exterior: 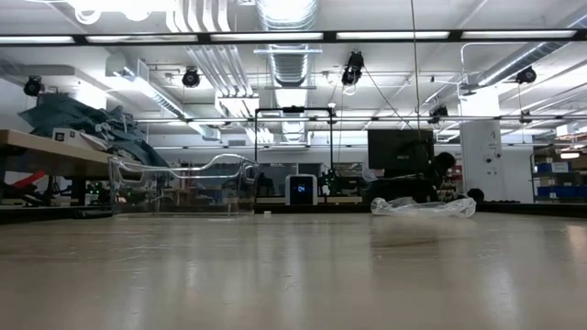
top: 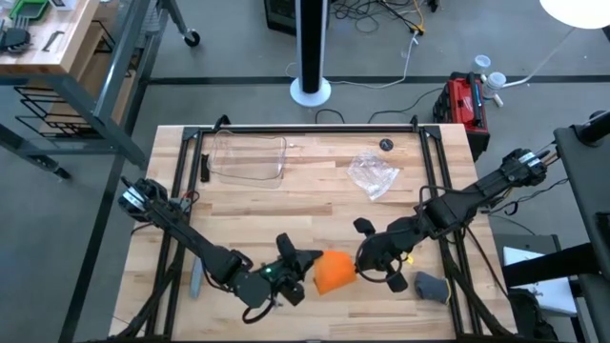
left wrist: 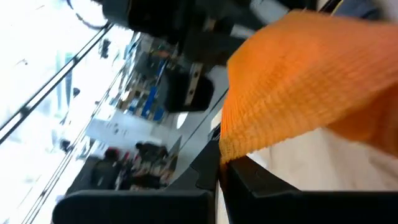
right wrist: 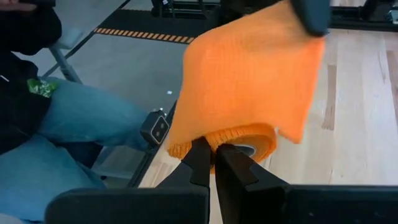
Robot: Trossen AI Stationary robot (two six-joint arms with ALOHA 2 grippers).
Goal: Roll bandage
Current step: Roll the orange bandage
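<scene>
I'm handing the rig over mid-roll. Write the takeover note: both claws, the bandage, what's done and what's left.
Left claw: at the near table edge, shut on the bandage, holding its flat end.
Right claw: facing it from the right, shut on the bandage's rolled end.
Bandage: held between both claws, near edge of the wooden table.
Done: partly wound; a small roll shows in the right wrist view.
Left: wind in the loose flap.
</scene>
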